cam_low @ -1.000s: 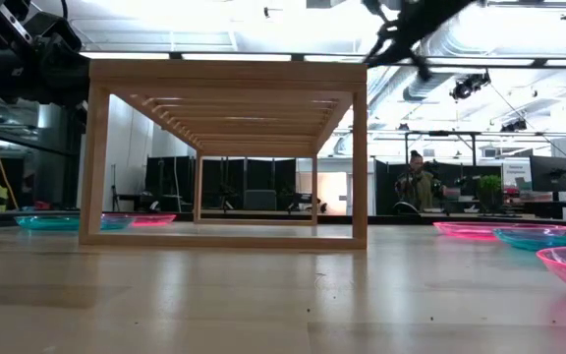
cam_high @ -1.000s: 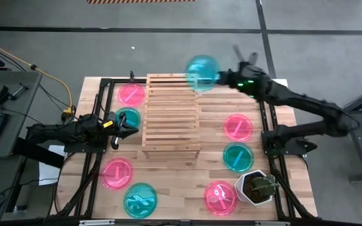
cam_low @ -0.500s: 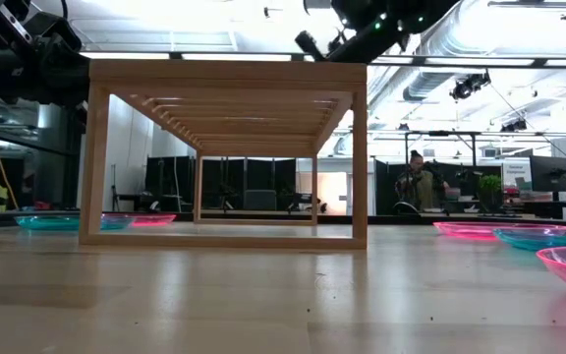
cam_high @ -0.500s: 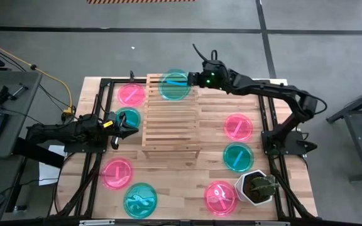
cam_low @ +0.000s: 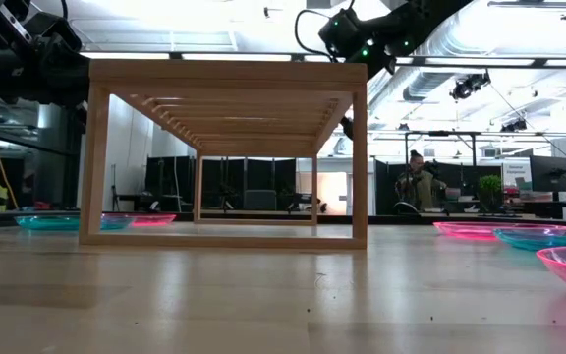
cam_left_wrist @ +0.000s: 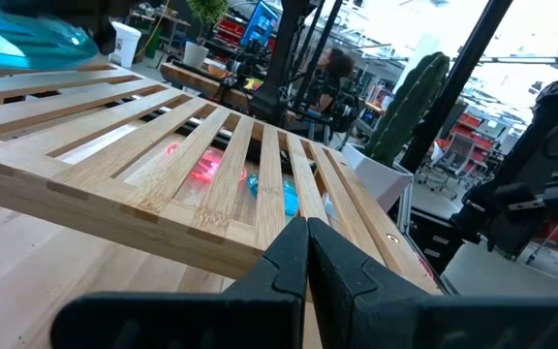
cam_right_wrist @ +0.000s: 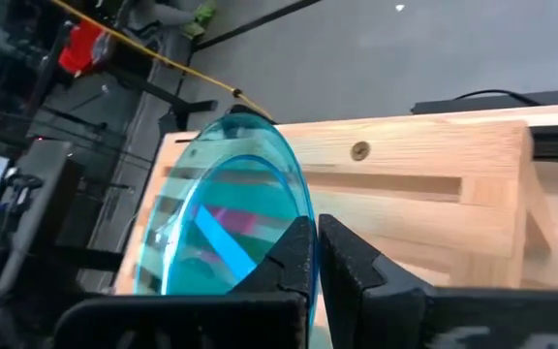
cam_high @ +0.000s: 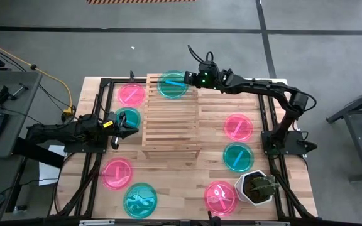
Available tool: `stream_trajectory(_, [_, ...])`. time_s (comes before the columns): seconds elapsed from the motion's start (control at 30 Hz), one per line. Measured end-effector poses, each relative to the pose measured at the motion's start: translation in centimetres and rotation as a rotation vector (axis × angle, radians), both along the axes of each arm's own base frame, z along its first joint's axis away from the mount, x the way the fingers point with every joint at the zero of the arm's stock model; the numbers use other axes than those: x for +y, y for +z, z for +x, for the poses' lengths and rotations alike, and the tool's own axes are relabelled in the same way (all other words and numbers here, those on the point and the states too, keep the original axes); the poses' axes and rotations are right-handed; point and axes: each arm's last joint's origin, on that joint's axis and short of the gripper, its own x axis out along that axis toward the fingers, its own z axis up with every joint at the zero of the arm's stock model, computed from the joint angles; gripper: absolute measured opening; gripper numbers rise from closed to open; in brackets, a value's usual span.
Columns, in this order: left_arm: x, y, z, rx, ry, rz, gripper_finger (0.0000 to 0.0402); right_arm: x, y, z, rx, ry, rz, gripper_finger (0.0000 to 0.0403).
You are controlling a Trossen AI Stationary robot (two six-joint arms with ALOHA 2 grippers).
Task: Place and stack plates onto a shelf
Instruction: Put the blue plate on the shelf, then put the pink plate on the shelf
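My right gripper (cam_high: 188, 80) is shut on a teal plate (cam_high: 172, 85), held over the far end of the wooden slatted shelf (cam_high: 171, 119). In the left wrist view the same plate (cam_left_wrist: 27, 39) shows above the slats (cam_left_wrist: 192, 145). My left gripper (cam_high: 128, 127) waits shut at the shelf's left side, level, with nothing in it. More plates lie flat on the table: pink (cam_high: 131, 94), teal (cam_high: 129, 116), pink (cam_high: 117, 172) and teal (cam_high: 140, 199) on the left; pink (cam_high: 238, 126), teal (cam_high: 237, 156) and pink (cam_high: 220, 196) on the right. My right gripper pinches the teal plate's rim (cam_right_wrist: 294, 218) between its two fingers, on the side toward the table's right edge. The fingers come from the right, slanting down. The plate reaches out over the shelf's far end; whether it touches the slats I cannot tell.
A white plant pot (cam_high: 256, 187) stands at the near right corner. Black frame rails (cam_high: 99, 100) run along both table sides. In the low view the shelf (cam_low: 229, 147) stands on tall legs, and a person sits far behind in the room.
My right gripper has carried the teal plate toward the table's left edge and down, from beyond the shelf's far right corner to over the shelf's far end. It has tipped further downward and stayed shut on the plate.
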Motion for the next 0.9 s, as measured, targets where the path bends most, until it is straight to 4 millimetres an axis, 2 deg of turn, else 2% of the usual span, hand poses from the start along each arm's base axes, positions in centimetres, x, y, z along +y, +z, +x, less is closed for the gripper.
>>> stream_trajectory(0.17, [0.0, 0.0, 0.0, 0.0, 0.0, 0.0, 0.0, -0.2, 0.0, 0.0, -0.012, -0.034, 0.006, 0.0002])
stream_trajectory(0.27, [0.0, 0.0, 0.0, 0.0, 0.0, 0.0, 0.0, -0.5, 0.1, -0.1, -0.029, -0.035, -0.004, 0.0021])
stream_trajectory(0.43, [0.0, 0.0, 0.0, 0.0, 0.0, 0.0, 0.0, -0.9, 0.1, -0.3, -0.033, -0.028, 0.003, 0.0096])
stream_trajectory(0.57, [0.0, 0.0, 0.0, 0.0, 0.0, 0.0, 0.0, -1.4, 0.4, -0.6, -0.048, 0.045, 0.006, 0.0156])
stream_trajectory(0.63, [0.0, 0.0, 0.0, -0.001, 0.0, 0.0, 0.0, -1.7, 1.3, -1.3, -0.052, 0.081, -0.029, 0.0177])
stream_trajectory(0.77, [0.0, 0.2, 0.0, -0.019, 0.012, 0.0, 0.0, -2.0, 4.9, -4.0, -0.113, 0.079, -0.102, 0.02])
stream_trajectory(0.9, [0.1, 1.1, -0.1, -0.115, 0.022, -0.06, 0.0, -0.5, 8.7, -6.5, -0.163, 0.133, -0.193, 0.0204])
